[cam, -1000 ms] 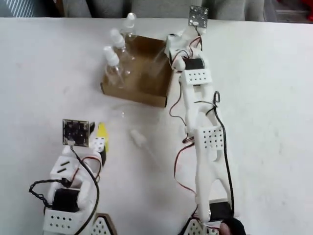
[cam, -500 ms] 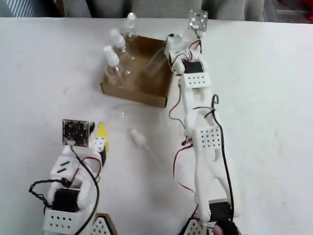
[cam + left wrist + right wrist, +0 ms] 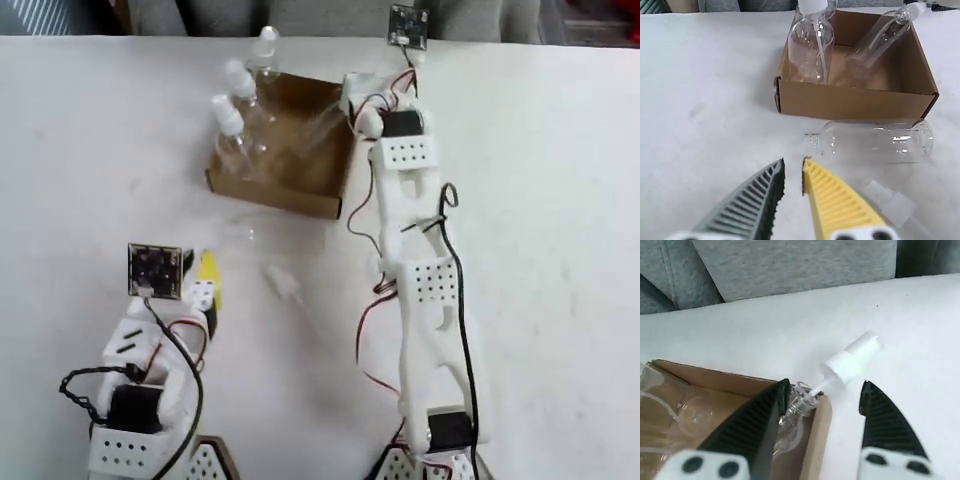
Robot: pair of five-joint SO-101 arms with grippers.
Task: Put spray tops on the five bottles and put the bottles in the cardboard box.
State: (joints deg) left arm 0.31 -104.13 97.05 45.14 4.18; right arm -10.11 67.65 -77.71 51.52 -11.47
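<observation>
The cardboard box (image 3: 285, 196) sits at the table's far middle. Three capped bottles (image 3: 230, 130) stand along its left side. A fourth, uncapped bottle (image 3: 880, 40) leans in the box's far right corner, with its white spray top (image 3: 850, 361) sticking out over the rim, only its tube in the neck. My right gripper (image 3: 825, 384) is open around that bottle's neck, one finger on each side. An uncapped clear bottle (image 3: 875, 142) lies on the table just in front of the box. A loose spray top (image 3: 283, 283) lies nearer, beside my left gripper (image 3: 793, 167), which is shut and empty.
The right arm (image 3: 425, 280) stretches along the box's right side. Bare white table spreads to the far left and to the right. Grey upholstery (image 3: 790, 265) lies beyond the table's far edge.
The right arm's wrist has shifted slightly toward the far edge of the table. The left arm, the lying bottle and the loose spray top have not moved.
</observation>
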